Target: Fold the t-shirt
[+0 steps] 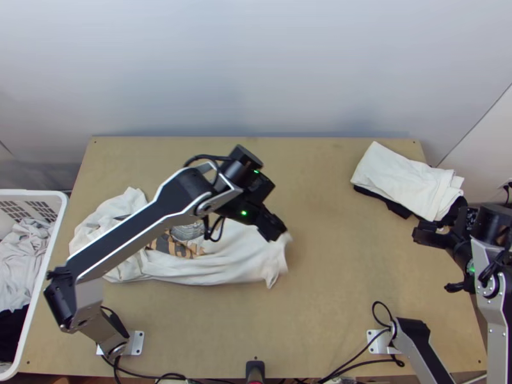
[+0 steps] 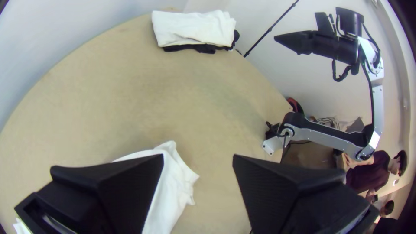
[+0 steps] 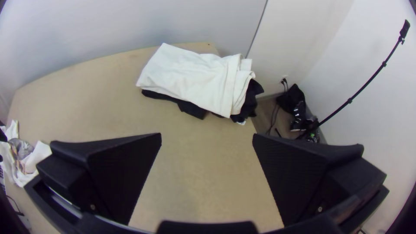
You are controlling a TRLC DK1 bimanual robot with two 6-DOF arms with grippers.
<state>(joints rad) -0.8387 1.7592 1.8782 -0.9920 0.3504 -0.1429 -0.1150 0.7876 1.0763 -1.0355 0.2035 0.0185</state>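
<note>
Across the left of the tabletop [image 1: 333, 269], the t-shirt [image 1: 221, 259] lies bunched, its print [image 1: 176, 246] showing no legible lettering. The left tool [image 2: 198, 158], spread and empty, hangs by its right end; the right tool [image 3: 207, 136] gapes at far right. Best pinch a corner, then draw the cloth flat.

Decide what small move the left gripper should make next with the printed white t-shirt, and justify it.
I'd probably lower the left gripper and pinch the t-shirt's nearest end. Its fingers stand open above that end, and the shirt lies bunched, its print crumpled, so it likely needs pulling flat before folding.
</note>
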